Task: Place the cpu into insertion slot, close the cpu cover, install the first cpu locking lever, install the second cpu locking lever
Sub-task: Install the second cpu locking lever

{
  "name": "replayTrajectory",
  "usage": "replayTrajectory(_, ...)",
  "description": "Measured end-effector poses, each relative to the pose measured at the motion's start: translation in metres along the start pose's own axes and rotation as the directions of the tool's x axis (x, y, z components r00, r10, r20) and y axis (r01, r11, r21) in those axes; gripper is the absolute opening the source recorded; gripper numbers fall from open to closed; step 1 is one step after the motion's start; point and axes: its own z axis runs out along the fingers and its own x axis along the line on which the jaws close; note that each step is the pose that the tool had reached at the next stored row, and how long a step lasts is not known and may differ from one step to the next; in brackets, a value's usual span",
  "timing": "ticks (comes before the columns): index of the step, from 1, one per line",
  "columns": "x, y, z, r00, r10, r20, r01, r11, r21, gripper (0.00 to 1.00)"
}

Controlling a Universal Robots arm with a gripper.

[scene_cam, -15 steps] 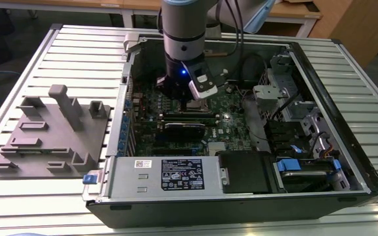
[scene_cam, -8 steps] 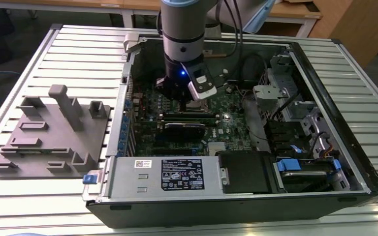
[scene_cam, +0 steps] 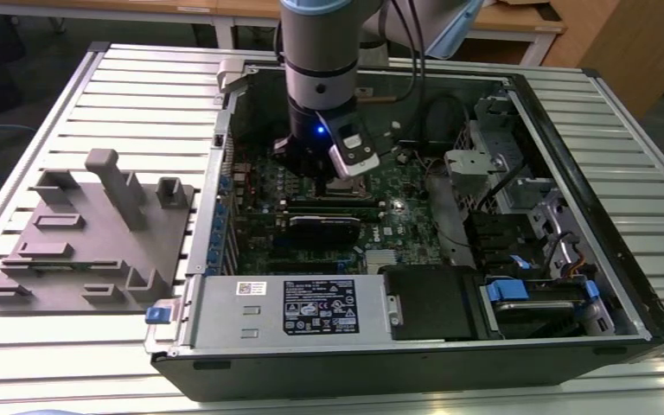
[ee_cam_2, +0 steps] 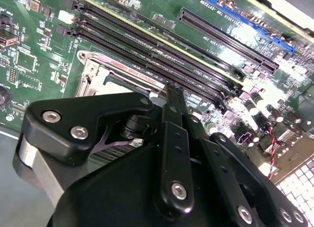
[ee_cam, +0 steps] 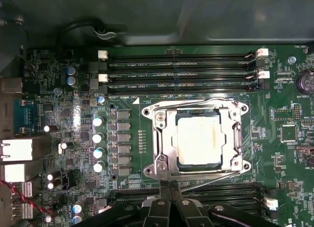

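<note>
First wrist view: cpu (ee_cam: 197, 137) seated under cpu cover (ee_cam: 164, 138), jaws (ee_cam: 169, 193) just beside rim

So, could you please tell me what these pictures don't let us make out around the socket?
- Exterior view: the insertion slot lies behind the gripper and arm.
- Second wrist view: the gripper's black linkage covers most of the cpu cover; the cpu is behind it.
- First wrist view: the cpu sits under the cover, but whether both locking levers are latched is too fine to tell.
</note>
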Motion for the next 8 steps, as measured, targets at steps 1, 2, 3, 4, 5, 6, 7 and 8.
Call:
replayTrajectory(1, 0.0003, 0.0, 0.0003, 1.0, 0.0, 0.0, 0.0, 1.0, 0.0, 0.1)
replayTrajectory(2, 0.0006, -0.0001, 0.0007, 1.0, 0.0, 0.0, 0.0, 1.0, 0.0, 0.1)
replayTrajectory(3, 0.001, -0.0001, 0.001, 1.0, 0.0, 0.0, 0.0, 1.0, 0.0, 0.1)
replayTrajectory(4, 0.0012, -0.0002, 0.0014, 1.0, 0.0, 0.0, 0.0, 1.0, 0.0, 0.1)
replayTrajectory(5, 0.0016, -0.0002, 0.0018, 1.0, 0.0, 0.0, 0.0, 1.0, 0.0, 0.1)
replayTrajectory(6, 0.0023, -0.0003, 0.0022, 1.0, 0.0, -0.0001, 0.0, 1.0, 0.0001, 0.1)
replayTrajectory(7, 0.003, -0.0004, 0.0026, 1.0, 0.0, -0.0001, 0.0, 1.0, 0.0, 0.1)
replayTrajectory(8, 0.0036, -0.0004, 0.003, 1.0, 0.0, 0.0, 0.0, 1.0, 0.0, 0.1)
